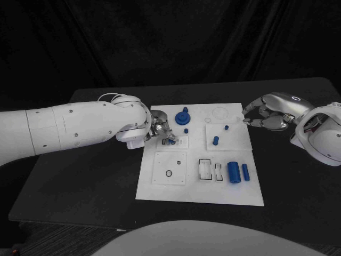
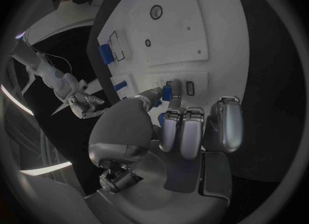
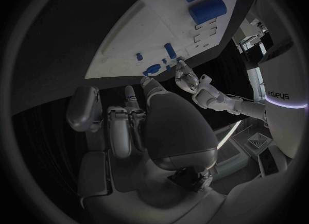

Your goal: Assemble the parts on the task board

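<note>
The left hand (image 1: pixel 160 132) pinches a small blue part (image 2: pixel 167 91) at its fingertips, directly over the task board (image 1: pixel 170 189) near its left edge (the empty recess left of the part is closest to this arm), while the right hand (image 1: pixel 264 118), fingers curled and empty, hovers at the board's right edge.

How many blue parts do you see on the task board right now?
7: the gear-like part, two small pegs, a stud, an upright pin, the large cylinder and slim cylinder. The left hand may hide another.
</note>
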Controlling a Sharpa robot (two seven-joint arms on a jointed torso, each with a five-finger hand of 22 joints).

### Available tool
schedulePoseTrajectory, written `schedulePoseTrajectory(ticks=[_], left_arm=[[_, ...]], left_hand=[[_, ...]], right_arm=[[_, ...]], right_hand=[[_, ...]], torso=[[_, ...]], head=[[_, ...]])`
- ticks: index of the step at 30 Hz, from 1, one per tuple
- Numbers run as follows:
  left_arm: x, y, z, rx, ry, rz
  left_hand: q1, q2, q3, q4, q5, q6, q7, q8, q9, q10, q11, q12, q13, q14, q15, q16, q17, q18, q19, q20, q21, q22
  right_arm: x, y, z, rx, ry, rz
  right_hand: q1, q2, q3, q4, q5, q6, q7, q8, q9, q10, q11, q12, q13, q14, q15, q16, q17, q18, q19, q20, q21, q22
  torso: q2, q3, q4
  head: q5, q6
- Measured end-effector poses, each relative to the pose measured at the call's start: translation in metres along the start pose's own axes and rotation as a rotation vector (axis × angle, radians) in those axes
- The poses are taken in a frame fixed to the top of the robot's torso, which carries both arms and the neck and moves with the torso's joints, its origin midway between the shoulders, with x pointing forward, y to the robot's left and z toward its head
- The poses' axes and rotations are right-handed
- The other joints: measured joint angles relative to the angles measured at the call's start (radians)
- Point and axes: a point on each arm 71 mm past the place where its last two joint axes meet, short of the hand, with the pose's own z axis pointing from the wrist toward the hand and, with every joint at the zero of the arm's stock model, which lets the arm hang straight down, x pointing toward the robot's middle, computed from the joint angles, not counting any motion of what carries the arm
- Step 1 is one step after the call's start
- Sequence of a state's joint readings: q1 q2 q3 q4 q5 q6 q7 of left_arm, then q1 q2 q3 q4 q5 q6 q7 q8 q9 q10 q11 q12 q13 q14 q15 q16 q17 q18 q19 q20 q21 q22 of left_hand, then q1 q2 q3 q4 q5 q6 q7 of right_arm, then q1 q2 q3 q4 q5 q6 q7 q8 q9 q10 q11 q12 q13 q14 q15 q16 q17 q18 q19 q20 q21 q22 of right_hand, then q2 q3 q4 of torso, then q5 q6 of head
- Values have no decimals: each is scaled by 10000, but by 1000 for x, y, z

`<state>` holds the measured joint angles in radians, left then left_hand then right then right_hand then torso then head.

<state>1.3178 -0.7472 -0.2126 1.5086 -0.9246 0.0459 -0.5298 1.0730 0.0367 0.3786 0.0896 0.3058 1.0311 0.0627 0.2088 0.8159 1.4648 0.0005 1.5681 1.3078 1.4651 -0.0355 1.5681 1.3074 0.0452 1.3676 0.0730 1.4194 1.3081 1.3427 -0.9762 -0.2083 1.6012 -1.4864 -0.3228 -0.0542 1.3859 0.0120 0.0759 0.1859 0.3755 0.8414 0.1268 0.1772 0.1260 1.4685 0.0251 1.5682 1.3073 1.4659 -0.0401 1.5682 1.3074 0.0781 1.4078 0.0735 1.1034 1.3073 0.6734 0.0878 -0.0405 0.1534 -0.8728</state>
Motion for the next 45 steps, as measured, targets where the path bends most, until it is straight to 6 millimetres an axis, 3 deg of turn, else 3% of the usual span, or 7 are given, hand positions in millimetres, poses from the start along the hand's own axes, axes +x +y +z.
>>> schedulePoseTrajectory(ticks=[37,40,45], left_arm=[[1,-1,2,-153,367,236],[1,-1,3,-158,359,234],[0,1,4,-211,327,218]], left_hand=[[-7,-7,-3,1,-5,18,-17,-38,22,0,0,0,0,0,0,0,0,0,0,0,-40,-3],[-7,-7,-82,84,-241,18,-17,-38,48,0,0,0,0,0,0,0,0,0,0,0,-80,-3],[-362,-13,-379,547,-786,74,-2,-175,24,0,0,0,0,0,0,0,0,0,0,0,-117,-4]], right_arm=[[1,-1,0,97,122,0],[2,-1,0,99,129,0],[2,-1,0,107,139,-1]], right_hand=[[-1,0,28,-28,70,0,0,0,-18,0,0,0,5,0,0,0,0,0,0,0,-40,6],[-1,-1,28,-28,70,0,0,0,-18,0,0,0,5,0,0,0,0,0,0,0,-40,5],[-1,-1,28,-27,70,0,0,0,-18,0,0,0,4,0,0,0,0,0,0,0,-40,5]], torso=[[0,4,2],[0,4,1],[0,4,1]], head=[[7,0],[12,0],[22,0]])
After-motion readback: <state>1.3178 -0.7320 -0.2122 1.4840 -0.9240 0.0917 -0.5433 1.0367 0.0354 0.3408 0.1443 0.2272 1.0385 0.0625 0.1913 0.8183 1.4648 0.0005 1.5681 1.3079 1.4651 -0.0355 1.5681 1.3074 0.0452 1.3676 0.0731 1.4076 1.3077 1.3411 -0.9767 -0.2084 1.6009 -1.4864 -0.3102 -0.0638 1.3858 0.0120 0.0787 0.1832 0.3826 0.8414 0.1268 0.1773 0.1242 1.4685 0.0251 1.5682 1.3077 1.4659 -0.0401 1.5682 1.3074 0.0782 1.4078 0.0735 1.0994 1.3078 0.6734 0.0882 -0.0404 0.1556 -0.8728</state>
